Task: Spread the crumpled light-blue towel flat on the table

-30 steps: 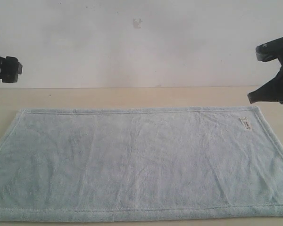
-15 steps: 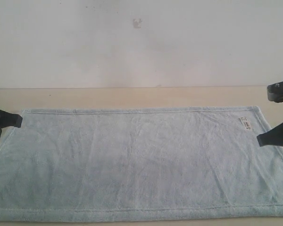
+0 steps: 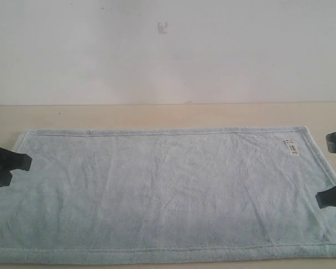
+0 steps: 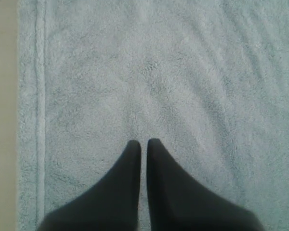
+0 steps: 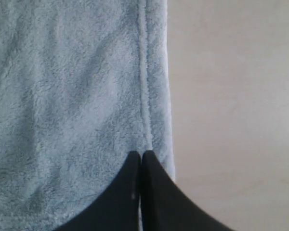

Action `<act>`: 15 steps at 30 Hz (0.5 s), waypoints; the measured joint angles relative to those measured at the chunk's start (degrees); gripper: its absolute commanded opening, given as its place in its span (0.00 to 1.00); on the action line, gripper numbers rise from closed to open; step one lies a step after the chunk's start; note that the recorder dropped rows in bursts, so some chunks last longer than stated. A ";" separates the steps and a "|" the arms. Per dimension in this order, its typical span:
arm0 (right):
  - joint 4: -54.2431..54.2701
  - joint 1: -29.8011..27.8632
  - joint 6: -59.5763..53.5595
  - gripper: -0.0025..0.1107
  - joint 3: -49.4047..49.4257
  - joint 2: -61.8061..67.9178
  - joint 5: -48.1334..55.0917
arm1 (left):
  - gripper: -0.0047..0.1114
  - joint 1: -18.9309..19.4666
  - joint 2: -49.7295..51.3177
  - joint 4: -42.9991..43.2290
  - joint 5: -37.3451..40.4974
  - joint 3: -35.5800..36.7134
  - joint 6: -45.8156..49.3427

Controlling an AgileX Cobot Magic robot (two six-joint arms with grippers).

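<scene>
Pale light-blue fluffy terry towel [image 3: 168, 190] lies fully opened out on the wide beige wood-look table [image 3: 157, 115], all four stitched hems straight. Its small white label [image 3: 291, 147] sits face up near the far right corner, and only faint creases run through the pile. What changed over the last second: both black arms dropped from up near the white wall [image 3: 168, 56] to low positions at the towel's short ends, while the towel itself didn't shift at all. Left gripper [image 4: 143, 143] has just snapped closed and sits over the cloth a little inside the left hem, tips together with only a thin slit between them. Right gripper [image 5: 141, 155] is also clenched, tips right at the right hem where cloth meets bare tabletop. No fabric is visibly pinched in either one, though whether the tips press on the pile can't be told. Judgement: spreading looks essentially done and the arms seem to be parking or giving a last pat, with no regrasp needed.
</scene>
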 measured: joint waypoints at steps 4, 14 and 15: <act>2.14 1.58 -1.69 0.02 0.00 -0.10 -0.13 | 0.08 0.00 0.00 -0.25 -0.29 1.14 0.23; 4.91 2.07 -2.01 0.02 2.99 -6.25 -3.96 | 0.08 0.00 -10.02 -0.64 -3.92 3.89 0.28; 4.92 2.07 -2.01 0.02 3.72 -8.57 -5.71 | 0.08 0.00 -12.62 -0.64 -4.35 4.04 0.28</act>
